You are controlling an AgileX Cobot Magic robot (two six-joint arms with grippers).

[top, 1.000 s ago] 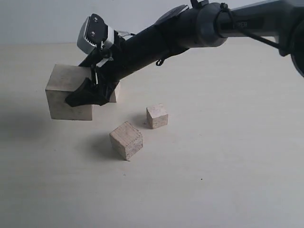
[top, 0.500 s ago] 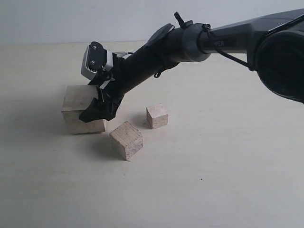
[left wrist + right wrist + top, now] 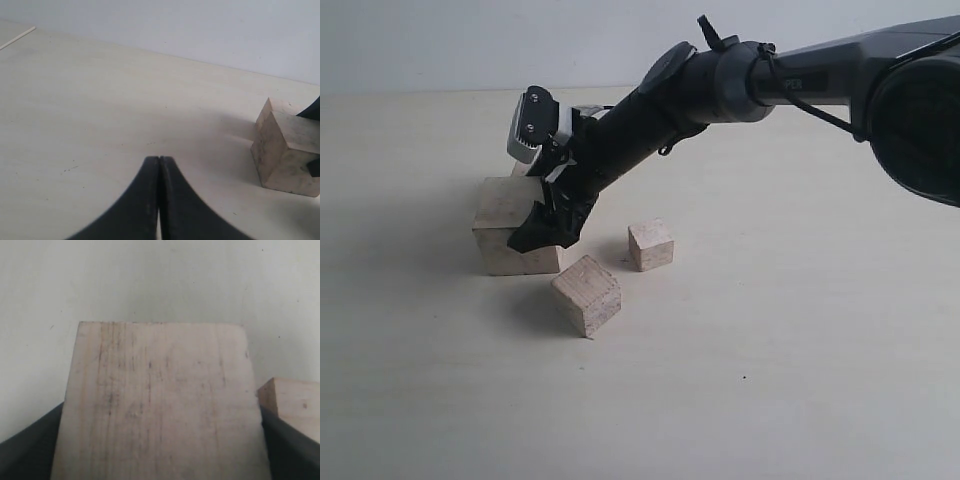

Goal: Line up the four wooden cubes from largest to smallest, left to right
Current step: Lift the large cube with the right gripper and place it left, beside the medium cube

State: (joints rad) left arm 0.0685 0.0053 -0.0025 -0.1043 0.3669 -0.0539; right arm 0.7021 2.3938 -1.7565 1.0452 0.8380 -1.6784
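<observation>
The right arm's jaws clasped the largest cube [image 3: 496, 238] by its sides at left-centre of the exterior frame, where it appeared to sit on the bench [image 3: 770, 380]. A clean release would mean setting it flat and square, then opening without nudging the neighbouring cube [image 3: 295, 400], which was all but hidden behind the arm in the exterior view. The mid-sized cube [image 3: 586, 295] and a smaller cube [image 3: 651, 245] lay to its lower right. The left jaws, pressed together, held nothing.
</observation>
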